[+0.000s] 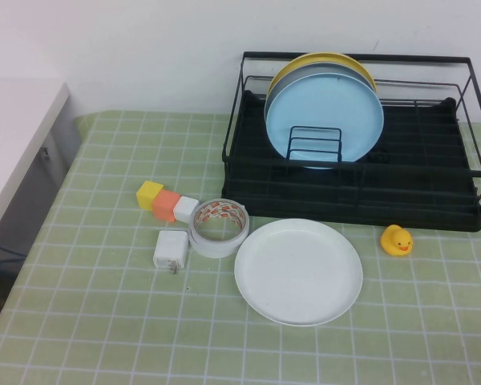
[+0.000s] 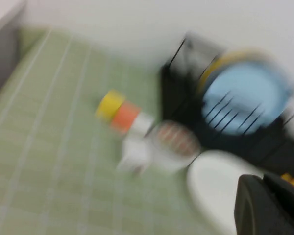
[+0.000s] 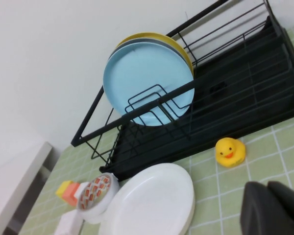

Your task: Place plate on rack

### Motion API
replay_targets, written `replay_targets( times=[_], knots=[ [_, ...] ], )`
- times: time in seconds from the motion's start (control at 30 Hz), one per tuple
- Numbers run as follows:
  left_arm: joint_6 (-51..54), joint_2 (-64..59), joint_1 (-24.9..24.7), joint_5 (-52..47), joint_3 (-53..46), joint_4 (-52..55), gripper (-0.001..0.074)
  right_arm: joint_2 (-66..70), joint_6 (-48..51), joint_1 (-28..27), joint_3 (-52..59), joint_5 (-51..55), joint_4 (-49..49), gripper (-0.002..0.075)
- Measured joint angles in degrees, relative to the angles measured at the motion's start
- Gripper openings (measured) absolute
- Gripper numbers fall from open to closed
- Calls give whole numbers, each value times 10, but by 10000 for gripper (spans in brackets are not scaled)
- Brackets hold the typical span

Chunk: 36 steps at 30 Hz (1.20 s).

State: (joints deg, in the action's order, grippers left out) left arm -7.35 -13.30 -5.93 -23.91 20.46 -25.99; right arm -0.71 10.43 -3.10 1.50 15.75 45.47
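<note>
My left fingers (image 2: 272, 205) show only as a dark blurred block at the edge of my left wrist view, and I cannot tell whether they are open or closed; they hold nothing I can see. My right fingers (image 3: 274, 208) likewise appear as a dark shape at the corner of my right wrist view, their spread impossible to judge, touching nothing. Neither arm reaches into the high view.

The white plate (image 1: 298, 271) lies flat on the green checked tabletop (image 1: 80, 321), just ahead of both sets of fingers and apart from them. Beyond it stands the black rack (image 1: 353, 192), where a light blue plate (image 1: 324, 116) leans upright against the dividers with a grey plate and a yellow plate (image 1: 321, 60) behind it.

Beside the white plate, on my left fingers' side, sits a roll of tape (image 1: 219, 227), with a white charger (image 1: 171, 250) and a row of yellow, orange and white blocks (image 1: 167, 202) past it. A yellow rubber duck (image 1: 397, 240) stands ahead of my right fingers, between plate and rack corner.
</note>
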Motion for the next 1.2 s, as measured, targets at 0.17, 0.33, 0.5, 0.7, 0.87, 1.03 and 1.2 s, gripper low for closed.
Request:
replay_targets(
  times=[0.17,0.33,0.5,0.7,0.87,1.03,1.2],
  knots=[
    [18,-163,0,-79,95,92,-1,0,9,0,0,6,0,0],
    [82,-327,0,-85,192,100,-1,0,13,0,0,10,14,0],
    [96,-491,-31,-103,256,98,-1,0,13,0,0,10,30,0],
    [90,-660,-149,-103,333,106,-1,0,21,0,0,37,56,0],
    [69,-794,-204,-131,428,106,17,0,29,0,0,76,58,0],
    [69,-905,-223,-149,521,93,194,0,47,0,0,95,58,0],
    [74,-981,-223,-141,584,56,372,0,51,0,0,95,58,0]
  ],
)
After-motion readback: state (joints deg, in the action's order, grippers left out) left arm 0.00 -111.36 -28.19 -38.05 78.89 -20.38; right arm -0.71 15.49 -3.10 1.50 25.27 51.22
